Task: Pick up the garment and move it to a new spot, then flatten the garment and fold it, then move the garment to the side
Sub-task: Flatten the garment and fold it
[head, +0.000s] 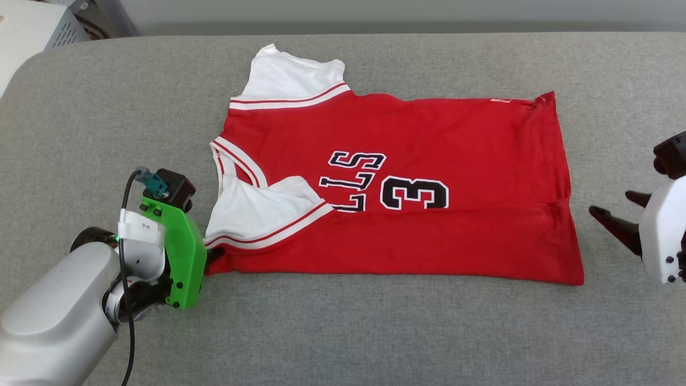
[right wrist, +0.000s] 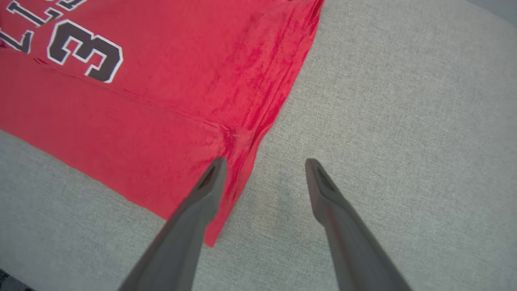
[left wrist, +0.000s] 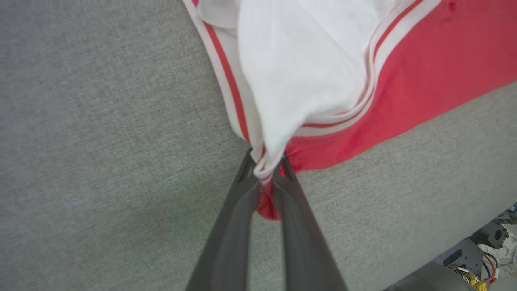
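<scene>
While my left arm reaches in low from the lower left of the head view, its green-cased wrist turned toward the cloth, my left pincer [head: 210, 259] sits at the near left corner of the garment [head: 407, 139], which lies spread sideways in the middle of the grey padded surface [head: 343, 332], collar to my left, hem to my right. A white sleeve lies across the chest, and a near strip is doubled over the lettering. My right pincer [head: 611, 206] hangs just off the hem's right edge, points toward the shirt, not touching. Bare grey runs wide in front, left and right; a pale box [head: 37, 27] stands beyond the far left corner. In my left wrist view, my two dark fingers [left wrist: 234, 226] are pressed nearly together on a bunched corner of striped sleeve trim and red cloth, with plain padding to one side and the surface's edge at the lower right. In my right wrist view, my fingers stand wide apart holding nothing: one fingertip [right wrist: 210, 186] over the hem by the fold's end, the other over bare padding, which stretches free beyond.
</scene>
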